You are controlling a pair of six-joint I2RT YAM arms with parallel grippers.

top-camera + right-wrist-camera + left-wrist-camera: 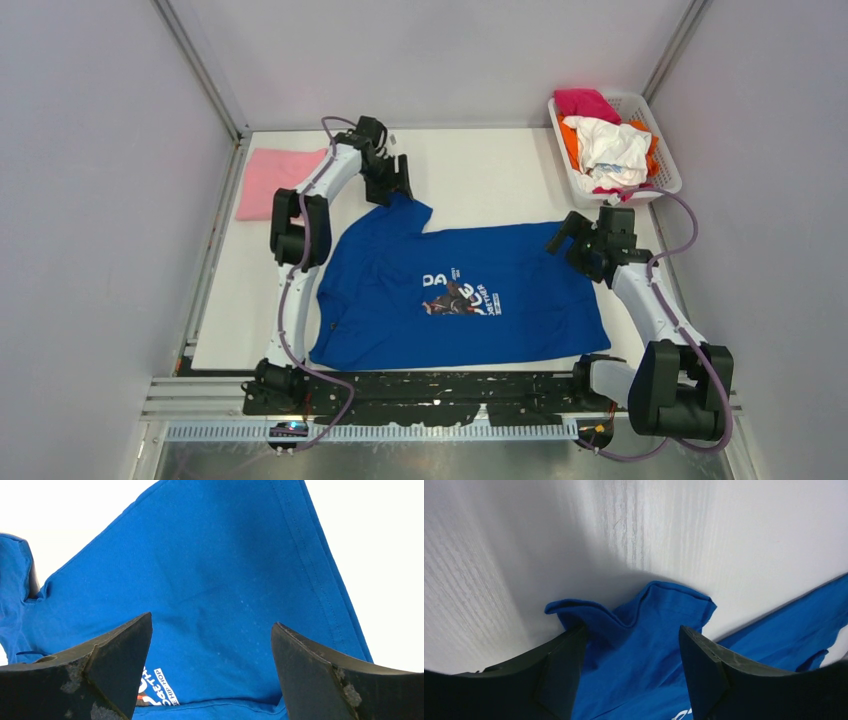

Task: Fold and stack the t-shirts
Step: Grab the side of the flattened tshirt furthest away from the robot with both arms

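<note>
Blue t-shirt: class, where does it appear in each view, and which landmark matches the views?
Top external: the blue t-shirt lies spread across the picture's middle.
Left wrist: a bunched corner of it fills the lower centre, between the left gripper's open fingers.
Right wrist: it fills most of the picture, beyond the right gripper.
Shared landmark: the chest print, though only a white sliver in the left wrist view.

A white slatted basket (668, 165) sits at the far right corner of the white desk (480, 180), beside the grey wall (760, 150).
</note>
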